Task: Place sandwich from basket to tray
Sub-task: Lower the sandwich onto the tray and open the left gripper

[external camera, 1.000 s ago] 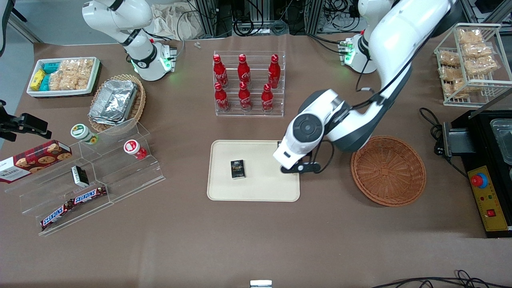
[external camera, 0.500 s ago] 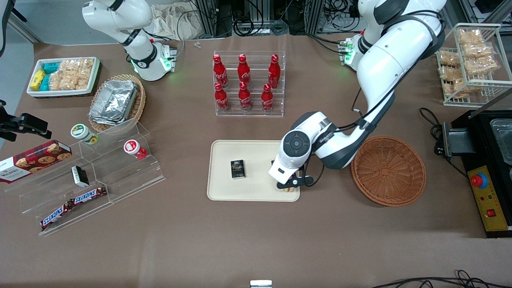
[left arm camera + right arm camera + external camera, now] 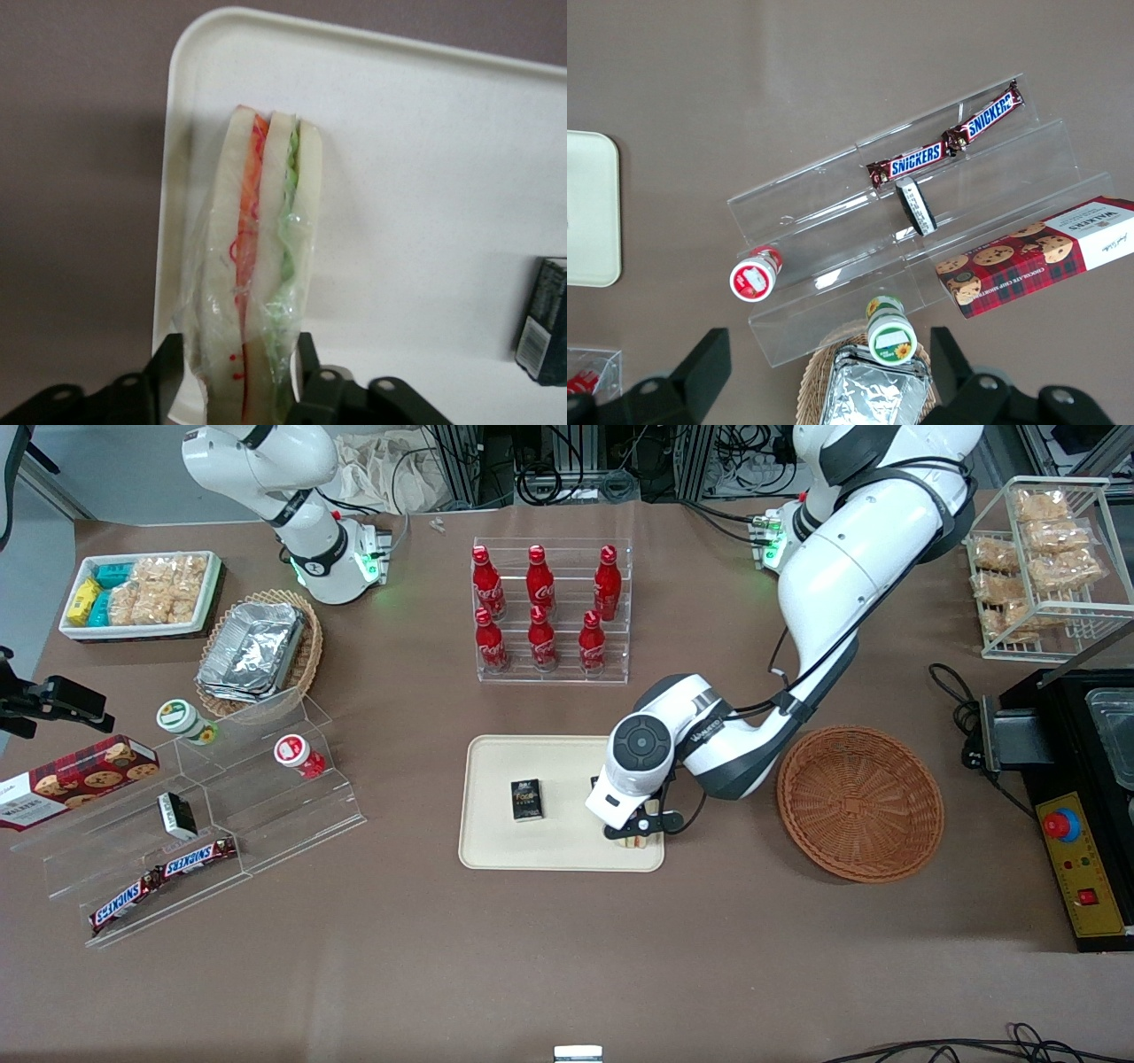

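Note:
My left gripper (image 3: 636, 833) is opening around the sandwich (image 3: 261, 266), a wrapped wedge of pale bread with orange-red and green filling. The sandwich lies on the corner of the cream tray (image 3: 549, 850) that is nearest the front camera and the basket. In the left wrist view the two black fingers (image 3: 168, 359) are at the sandwich's sides, and the tray's rim (image 3: 182, 133) lies under it. Only a small bit of the sandwich (image 3: 634, 842) shows under the arm in the front view. The reddish-brown wicker basket (image 3: 859, 802) stands empty beside the tray, toward the working arm's end.
A small black box (image 3: 526, 799) lies on the tray. A clear rack of red bottles (image 3: 549, 615) stands farther from the camera than the tray. An acrylic shelf with Snickers bars (image 3: 164, 868), a tan basket of foil containers (image 3: 257, 651) and a white bin (image 3: 142, 593) lie toward the parked arm's end.
My gripper has moved with the sandwich from the tray's edge beside the basket onto the tray's near corner, and has come down lower.

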You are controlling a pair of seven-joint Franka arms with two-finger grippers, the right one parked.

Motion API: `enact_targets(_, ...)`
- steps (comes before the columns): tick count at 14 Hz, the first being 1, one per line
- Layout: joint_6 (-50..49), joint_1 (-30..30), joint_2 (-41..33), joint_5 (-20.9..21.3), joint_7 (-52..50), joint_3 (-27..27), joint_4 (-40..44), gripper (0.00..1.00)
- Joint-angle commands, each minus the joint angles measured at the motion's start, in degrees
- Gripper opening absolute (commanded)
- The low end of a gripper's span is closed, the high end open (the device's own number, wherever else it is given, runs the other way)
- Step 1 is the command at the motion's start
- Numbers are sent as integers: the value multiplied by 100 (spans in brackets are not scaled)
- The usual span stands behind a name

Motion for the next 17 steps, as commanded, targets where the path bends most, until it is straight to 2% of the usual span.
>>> enact_targets(1, -287, -159, 29, 147, -188, 43, -16, 100)
enact_targets(5, -675, -221, -67, 121, -224, 105, 63, 100)
enact_targets(10, -1052, 313, -1006, -20, -154, 35, 98, 100)
enact_targets(11, -1097, 498, -1252, -220, -84, -9, 81, 100)
enact_targets(15, -1361, 1412, -2525, -994, 1616, -1, -585, 100)
enact_targets(17, -1300, 1798, -3203, -1153, 2497, 52, -1200, 100)
